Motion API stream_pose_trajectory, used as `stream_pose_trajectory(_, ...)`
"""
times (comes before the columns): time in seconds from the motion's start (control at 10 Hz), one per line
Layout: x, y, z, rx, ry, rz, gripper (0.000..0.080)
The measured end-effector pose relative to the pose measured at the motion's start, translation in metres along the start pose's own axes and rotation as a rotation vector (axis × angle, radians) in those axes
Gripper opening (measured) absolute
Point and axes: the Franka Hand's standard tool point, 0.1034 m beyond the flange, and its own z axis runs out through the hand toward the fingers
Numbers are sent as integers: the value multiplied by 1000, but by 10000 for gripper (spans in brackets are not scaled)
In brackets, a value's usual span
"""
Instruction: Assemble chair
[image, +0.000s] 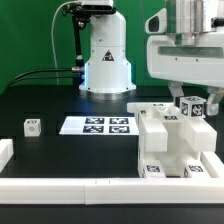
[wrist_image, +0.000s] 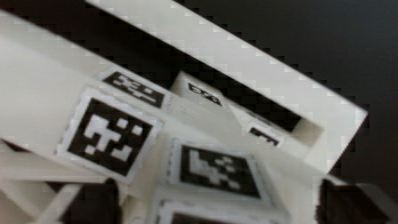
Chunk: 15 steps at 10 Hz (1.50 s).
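White chair parts (image: 165, 140) with black marker tags stand grouped at the exterior view's right. A small tagged white piece (image: 193, 107) sits on top of them. My gripper (image: 192, 95) hangs right over that piece, its jaws spread. In the wrist view the tagged white parts (wrist_image: 196, 130) fill the picture, very close. The dark fingertips (wrist_image: 75, 200) show at both sides of a tagged white piece (wrist_image: 217, 168), with a gap between it and one fingertip. Nothing is gripped.
The marker board (image: 96, 125) lies in the middle of the black table. A small tagged white cube (image: 33, 126) stands at the exterior view's left. A white wall (image: 60, 185) runs along the front and left edges. The robot base (image: 106, 60) stands behind.
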Motion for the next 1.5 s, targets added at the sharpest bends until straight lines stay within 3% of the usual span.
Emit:
stream_pose_trajectory(0.2,-6,1,2,-3,-9,-362,643)
stream_pose_trajectory(0.4,-5,1,2,-4,-7,-450,648)
stream_pose_trajectory(0.7,1,1,-4,-21,14,-893,648)
stream_pose_trajectory(0.8,1,2,-3,-23,13,-867,536)
stream_pose_trajectory(0.9,1,2,-3,-23,13,-838,536)
stream_pose_trajectory(1.1,1,2,-2,-24,13,-789,268)
stream_pose_trajectory(1.5,-3,1,-2,-26,10,-292,268)
